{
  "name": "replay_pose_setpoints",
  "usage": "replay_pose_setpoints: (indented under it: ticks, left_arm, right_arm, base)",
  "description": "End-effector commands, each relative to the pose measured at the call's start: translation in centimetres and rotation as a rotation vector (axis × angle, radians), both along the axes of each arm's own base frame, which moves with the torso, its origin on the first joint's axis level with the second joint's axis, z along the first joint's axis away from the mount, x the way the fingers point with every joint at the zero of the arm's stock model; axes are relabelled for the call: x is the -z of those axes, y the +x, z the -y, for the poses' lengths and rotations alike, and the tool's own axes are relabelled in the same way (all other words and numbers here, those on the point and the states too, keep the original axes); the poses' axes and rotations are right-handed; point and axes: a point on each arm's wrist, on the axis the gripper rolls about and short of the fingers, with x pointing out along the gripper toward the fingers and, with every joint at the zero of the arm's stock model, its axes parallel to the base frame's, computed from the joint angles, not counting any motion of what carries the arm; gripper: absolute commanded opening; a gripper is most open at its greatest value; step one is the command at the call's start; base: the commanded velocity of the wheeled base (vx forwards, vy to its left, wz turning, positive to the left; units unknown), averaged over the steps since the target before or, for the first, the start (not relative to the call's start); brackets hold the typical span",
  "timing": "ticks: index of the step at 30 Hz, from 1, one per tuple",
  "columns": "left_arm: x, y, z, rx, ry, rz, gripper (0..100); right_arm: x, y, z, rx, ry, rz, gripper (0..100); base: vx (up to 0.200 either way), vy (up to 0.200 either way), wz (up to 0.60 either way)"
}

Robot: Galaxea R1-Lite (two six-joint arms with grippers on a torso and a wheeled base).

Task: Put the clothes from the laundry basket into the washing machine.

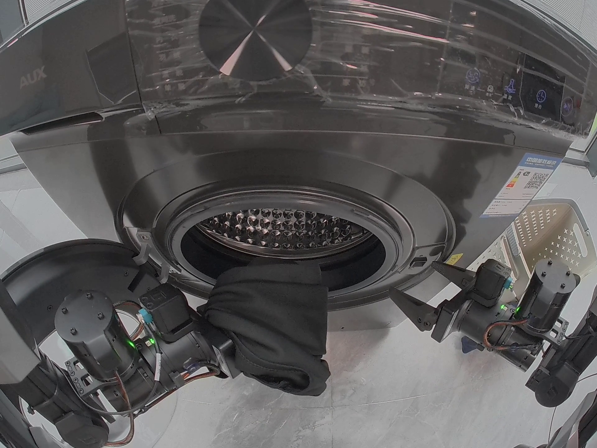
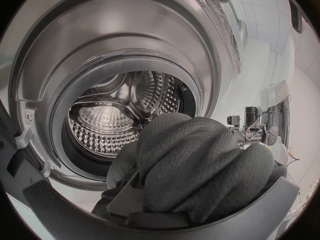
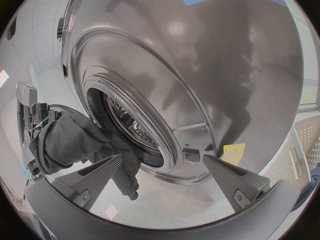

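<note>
A dark grey washing machine (image 1: pixel 298 150) faces me with its round drum opening (image 1: pixel 283 238) uncovered and the steel drum (image 2: pixel 110 117) bare inside. My left gripper (image 1: pixel 227 350) is shut on a bundled black garment (image 1: pixel 273 322), held at the lower lip of the opening; part of the cloth rests against the rim and the rest hangs below. The same black garment (image 2: pixel 196 160) bulges over the fingers in the left wrist view and shows as a black garment (image 3: pixel 73 140) beside the opening in the right wrist view. My right gripper (image 1: pixel 423 290) hangs open and holds nothing, right of the opening, its fingertips (image 3: pixel 115 162) wide apart.
The machine's door (image 1: pixel 74 275) stands swung open at the lower left, behind the left arm. A beige perforated laundry basket (image 1: pixel 553 231) stands at the right, behind the right arm. Pale glossy floor (image 1: pixel 385 393) lies below the opening.
</note>
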Motion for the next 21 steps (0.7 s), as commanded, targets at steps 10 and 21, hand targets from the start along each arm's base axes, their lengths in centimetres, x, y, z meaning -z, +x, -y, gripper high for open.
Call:
replay_pose_setpoints:
  ticks: [10, 21]
  left_arm:
    - [1.2, 2.6, 1.7, -0.026, 0.052, 0.017, 0]
    - [2.2, 8.4, 4.3, -0.144, -0.02, 0.037, 0]
  right_arm:
    - [2.2, -4.9, -2.2, -0.199, -0.078, -0.105, 100]
    - [2.1, -5.1, -2.6, -0.171, -0.071, -0.103, 100]
  base:
    - [0.0, 0.0, 0.0]
    - [0.0, 0.0, 0.0]
